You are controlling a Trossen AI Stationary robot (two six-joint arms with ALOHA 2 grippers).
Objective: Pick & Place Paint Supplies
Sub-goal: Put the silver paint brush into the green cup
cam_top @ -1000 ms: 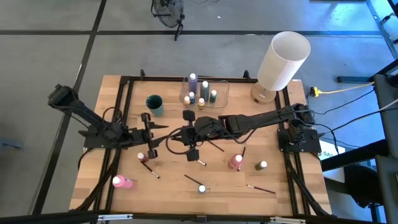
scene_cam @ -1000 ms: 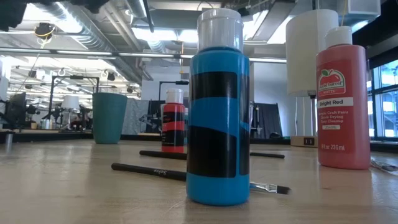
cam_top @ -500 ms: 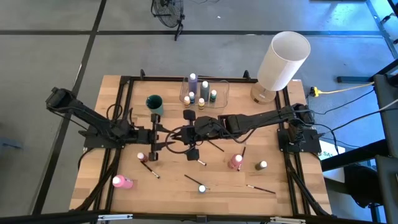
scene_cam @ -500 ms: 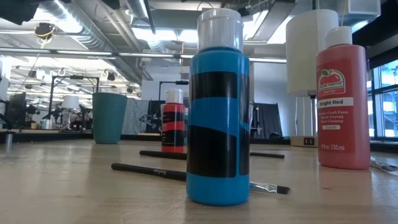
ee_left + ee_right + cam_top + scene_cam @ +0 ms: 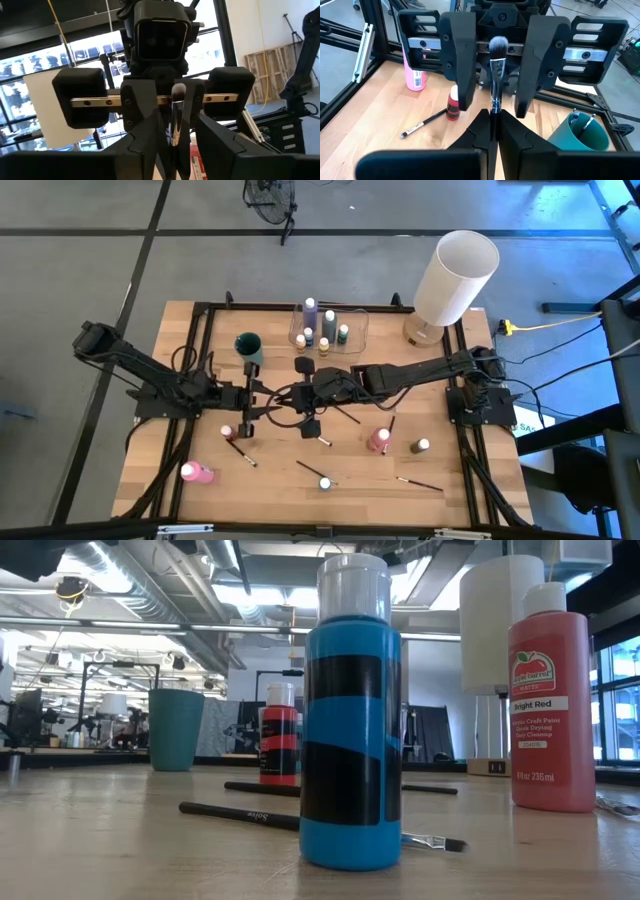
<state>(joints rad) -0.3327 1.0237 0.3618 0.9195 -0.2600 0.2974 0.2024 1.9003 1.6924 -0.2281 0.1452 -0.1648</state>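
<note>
Since a second ago the left arm has reached in toward the table's middle, bringing the left gripper [image 5: 247, 402] face to face with the right gripper [image 5: 305, 398]; in the last half second little has changed. From above, the two grippers meet near the centre, with a teal cup [image 5: 248, 347] behind them, a clear container [image 5: 352, 330] of small bottles farther back, and loose bottles and brushes scattered in front. The low view shows a blue bottle [image 5: 350, 715], two red bottles, the teal cup and two dark brushes [image 5: 240, 816] lying on the wood; no gripper is in it. In the left wrist view the right gripper's fingers are pinched on a soft-tipped brush [image 5: 176, 112], head toward the camera. In the right wrist view that brush [image 5: 495, 70] stands between the left gripper's spread fingers [image 5: 461, 55]. This looks like a handover: next, the left gripper should close squarely on the brush before the right lets go, presumably for the teal cup.
</note>
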